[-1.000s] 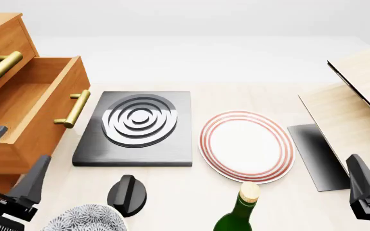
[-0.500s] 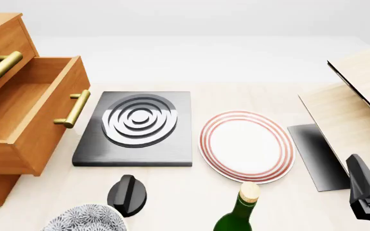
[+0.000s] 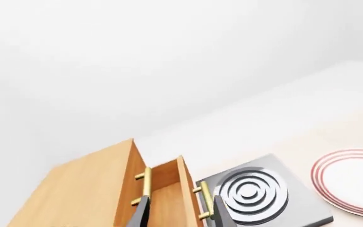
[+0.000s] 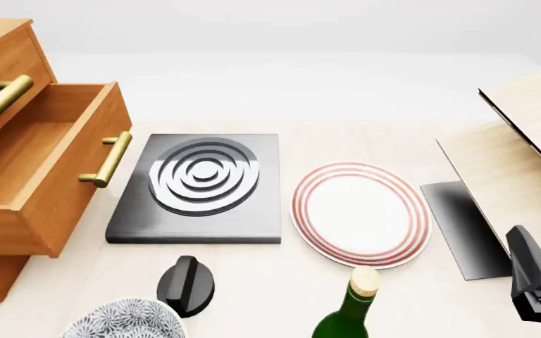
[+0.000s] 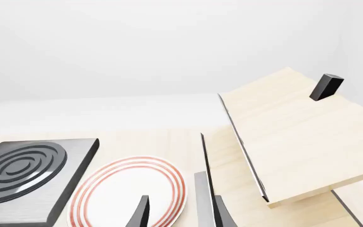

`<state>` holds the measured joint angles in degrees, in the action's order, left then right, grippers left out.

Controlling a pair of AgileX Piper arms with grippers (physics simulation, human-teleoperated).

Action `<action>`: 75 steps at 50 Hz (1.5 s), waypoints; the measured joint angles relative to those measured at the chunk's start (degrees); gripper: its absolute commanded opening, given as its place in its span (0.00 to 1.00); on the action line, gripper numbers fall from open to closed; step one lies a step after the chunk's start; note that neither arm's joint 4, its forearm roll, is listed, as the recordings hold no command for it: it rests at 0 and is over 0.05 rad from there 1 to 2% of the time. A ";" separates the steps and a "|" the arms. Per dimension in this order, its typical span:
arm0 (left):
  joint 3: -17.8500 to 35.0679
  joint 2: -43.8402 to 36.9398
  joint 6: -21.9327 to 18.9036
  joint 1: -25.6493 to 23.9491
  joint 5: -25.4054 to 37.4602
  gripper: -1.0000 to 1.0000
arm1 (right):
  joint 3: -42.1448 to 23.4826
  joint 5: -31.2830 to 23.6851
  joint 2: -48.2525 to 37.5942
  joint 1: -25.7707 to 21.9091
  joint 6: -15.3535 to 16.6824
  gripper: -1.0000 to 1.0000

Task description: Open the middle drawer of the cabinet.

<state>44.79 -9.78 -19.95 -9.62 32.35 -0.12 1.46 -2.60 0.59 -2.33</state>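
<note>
The orange-brown cabinet (image 4: 8, 56) stands at the table's left. Its middle drawer (image 4: 54, 176) is pulled far out, showing an empty inside, and its brass handle (image 4: 108, 159) faces the table's middle. Above it sits the top drawer's handle (image 4: 0, 103). My left gripper (image 3: 177, 203) shows only in the left wrist view. It is open, held well back from the cabinet (image 3: 87, 189), with the open drawer (image 3: 166, 189) seen between its fingers. My right gripper (image 5: 181, 201) is open and holds nothing; in the front view it (image 4: 535, 280) sits at the near right corner.
A dark hob plate (image 4: 200, 186) lies beside the drawer, then a red-rimmed plate (image 4: 360, 211). Near the front edge are a black knob-like object (image 4: 186, 285), a patterned bowl (image 4: 125, 320) and a green bottle (image 4: 351, 310). A pale wooden box (image 4: 524, 162) fills the right.
My left gripper, at the near left corner one second ago, has withdrawn out of the front view. The drawer stays pulled out, and the right gripper has not moved.
</note>
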 measured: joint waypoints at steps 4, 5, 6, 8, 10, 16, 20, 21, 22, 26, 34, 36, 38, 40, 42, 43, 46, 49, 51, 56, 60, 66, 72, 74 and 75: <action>1.06 -3.21 2.41 0.31 -0.31 1.00 | 0.00 0.00 0.00 0.00 0.00 1.00; 1.30 -3.95 2.96 0.32 -0.39 1.00 | 0.00 0.00 0.00 0.00 0.00 1.00; 1.57 -4.73 3.59 0.28 -0.47 1.00 | 0.00 0.00 0.00 0.00 0.00 1.00; 2.10 -6.32 4.63 0.24 -0.62 1.00 | 0.00 0.00 0.00 0.00 0.00 1.00; 2.67 -7.82 5.69 0.14 -0.67 1.00 | 0.00 0.00 0.00 0.00 0.00 1.00; 4.11 -11.44 8.31 0.11 -0.21 1.00 | 0.00 0.01 -0.01 0.00 0.00 1.00; 4.67 -13.99 10.29 -0.12 0.02 1.00 | 0.00 0.01 -0.01 0.00 0.00 1.00; 4.76 -14.67 10.83 -0.19 0.00 1.00 | 0.00 0.01 -0.01 0.00 0.00 1.00; 4.85 -15.40 11.28 -0.24 -0.04 1.00 | 0.00 0.00 -0.01 0.00 0.00 1.00; 5.27 -18.33 13.23 -0.47 -0.27 1.00 | 0.00 0.00 -0.01 0.00 0.00 1.00; 6.01 -23.32 16.20 -0.36 -1.09 1.00 | 0.00 0.00 0.00 0.00 0.00 1.00; 6.14 -24.42 17.12 -0.36 -1.23 1.00 | 0.00 0.00 0.00 0.00 0.00 1.00; 6.22 -25.36 17.90 -0.35 -1.36 1.00 | 0.00 0.00 -0.01 0.00 0.00 1.00; 6.28 -26.12 18.48 -0.29 -1.49 1.00 | 0.00 0.00 -0.01 0.00 0.00 1.00; 6.28 -26.73 18.94 -0.14 -1.60 1.00 | 0.00 0.00 0.00 0.00 0.00 1.00; 6.25 -27.03 19.19 -0.04 -1.67 1.00 | 0.00 0.00 -0.01 0.00 0.00 1.00; 6.06 -27.84 19.90 0.20 -1.93 1.00 | 0.00 0.00 -0.01 0.00 0.00 1.00; 5.66 -28.65 20.74 0.37 -2.32 1.00 | 0.00 0.01 -0.01 0.00 0.00 1.00; 5.30 -29.12 21.23 0.48 -2.62 1.00 | 0.00 0.01 -0.01 0.00 0.00 1.00; 4.34 -30.09 22.32 0.69 -3.32 1.00 | 0.00 0.00 -0.01 0.00 0.00 1.00; 3.50 -30.68 22.87 0.91 -3.87 1.00 | 0.00 0.00 -0.01 0.00 0.00 1.00; 2.10 -31.42 23.35 1.41 -4.77 1.00 | 0.00 0.01 -0.01 0.00 0.00 1.00; 0.91 -31.94 23.42 2.24 -5.60 1.00 | -0.01 -0.02 0.01 -0.02 0.00 1.00; 0.53 -32.03 23.37 2.51 -5.87 1.00 | -0.01 -0.05 0.03 -0.03 0.00 1.00; 0.33 -32.08 23.35 2.65 -6.01 1.00 | -0.01 -0.06 0.04 -0.04 0.00 1.00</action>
<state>45.12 -41.86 3.40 -6.97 26.34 -0.13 1.40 -2.56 0.55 -2.33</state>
